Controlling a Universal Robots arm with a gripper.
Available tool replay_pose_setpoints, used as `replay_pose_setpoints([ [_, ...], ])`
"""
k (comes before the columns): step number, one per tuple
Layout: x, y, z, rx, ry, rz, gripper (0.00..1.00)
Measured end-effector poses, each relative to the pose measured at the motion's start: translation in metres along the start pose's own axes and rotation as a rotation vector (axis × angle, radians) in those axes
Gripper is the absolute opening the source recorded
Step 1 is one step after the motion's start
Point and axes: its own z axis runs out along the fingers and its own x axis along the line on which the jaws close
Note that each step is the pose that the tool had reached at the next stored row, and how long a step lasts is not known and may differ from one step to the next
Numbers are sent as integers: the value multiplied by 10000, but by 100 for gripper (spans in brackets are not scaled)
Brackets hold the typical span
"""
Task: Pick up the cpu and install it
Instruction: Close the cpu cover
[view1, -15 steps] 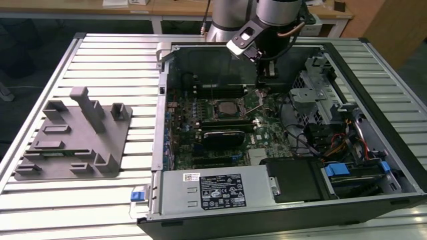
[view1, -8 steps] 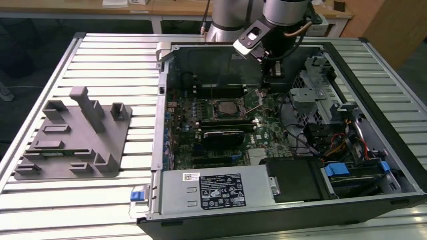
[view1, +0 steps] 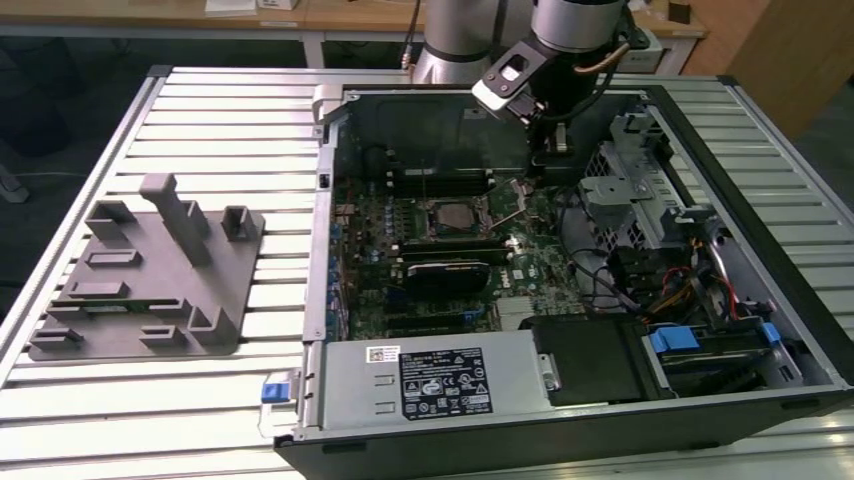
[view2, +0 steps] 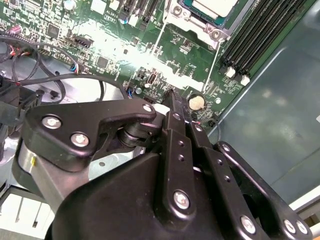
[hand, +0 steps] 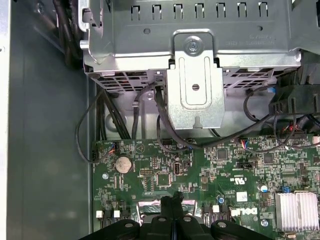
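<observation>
Exterior view: cpu (view1: 449, 212) on motherboard (view1: 374, 290) inside open computer case (view1: 534, 445); jaws clenched, empty

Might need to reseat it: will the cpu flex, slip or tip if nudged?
The cpu looks flat and metal-topped, so probably stiff. Its shiny top likely slips under the pincer. Sitting low within the socket frame, it probably won't tip.

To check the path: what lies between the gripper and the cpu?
In the second wrist view, green board and the socket frame corner lie between the gripper and the cpu.
</observation>
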Motion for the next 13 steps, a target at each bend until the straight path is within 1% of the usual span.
replay_pose_setpoints([
  [6, 1, 37, 32, 22, -1, -1, 11],
  [10, 1, 60, 75, 30, -2, 0, 11],
  [13, 1, 71, 108, 46, -16, -2, 11],
])
